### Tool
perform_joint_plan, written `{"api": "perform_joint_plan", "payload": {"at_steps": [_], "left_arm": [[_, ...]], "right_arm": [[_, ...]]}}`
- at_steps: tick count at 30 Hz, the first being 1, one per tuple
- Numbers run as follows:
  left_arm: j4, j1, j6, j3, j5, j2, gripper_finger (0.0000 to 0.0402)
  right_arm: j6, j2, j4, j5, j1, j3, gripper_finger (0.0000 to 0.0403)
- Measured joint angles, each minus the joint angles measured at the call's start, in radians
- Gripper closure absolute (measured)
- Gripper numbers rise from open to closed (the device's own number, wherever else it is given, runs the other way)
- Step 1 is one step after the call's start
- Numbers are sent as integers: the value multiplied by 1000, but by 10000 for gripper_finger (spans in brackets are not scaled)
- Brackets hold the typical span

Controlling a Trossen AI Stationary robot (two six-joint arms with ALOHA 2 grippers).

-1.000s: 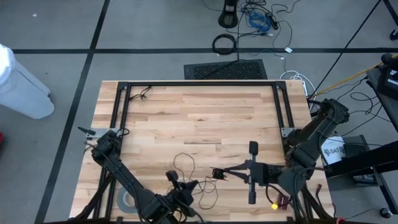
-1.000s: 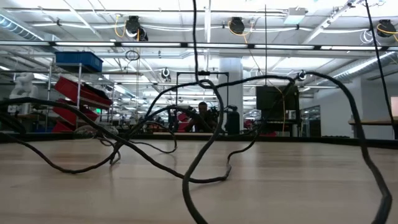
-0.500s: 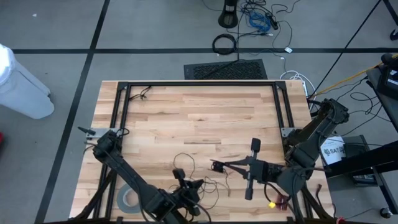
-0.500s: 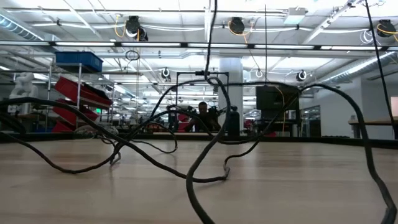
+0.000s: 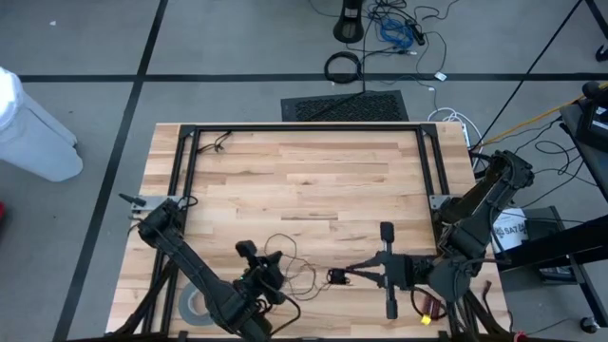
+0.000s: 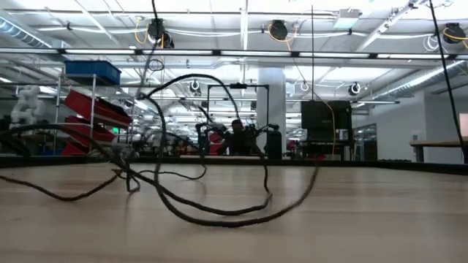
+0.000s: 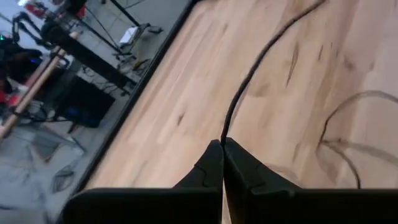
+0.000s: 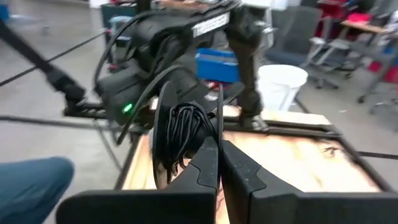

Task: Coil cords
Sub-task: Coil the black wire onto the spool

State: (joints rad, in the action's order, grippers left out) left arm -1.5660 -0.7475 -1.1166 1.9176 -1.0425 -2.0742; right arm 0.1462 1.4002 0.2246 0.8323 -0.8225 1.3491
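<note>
Left gripper pinches the wire (image 5: 294, 275) at 9 o'clock, right gripper (image 5: 334, 277) holds the black spool by its rim at 3. Pulling apart could snag the loose loops.

Industrial lab: shelving racks (image 6: 88, 109), ceiling lights (image 6: 157, 31).

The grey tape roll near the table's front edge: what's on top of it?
The left arm crosses over the tape roll, hiding part of its ring. Its centre hole shows; the table beneath that arm cannot be seen.
</note>
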Motion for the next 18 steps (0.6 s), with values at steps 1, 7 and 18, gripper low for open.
{"api": "perform_joint_plan", "payload": {"at_steps": [1,7,18], "left_arm": [[-4,0,11,2,8,11,400],[-5,1,-24,19,13,92,400],[-6,-5,23,19,-91,301,400]], "right_arm": [[7,0,11,-19,6,0,403],[75,0,125,-56,21,0,403],[87,0,231,-81,29,0,403]]}}
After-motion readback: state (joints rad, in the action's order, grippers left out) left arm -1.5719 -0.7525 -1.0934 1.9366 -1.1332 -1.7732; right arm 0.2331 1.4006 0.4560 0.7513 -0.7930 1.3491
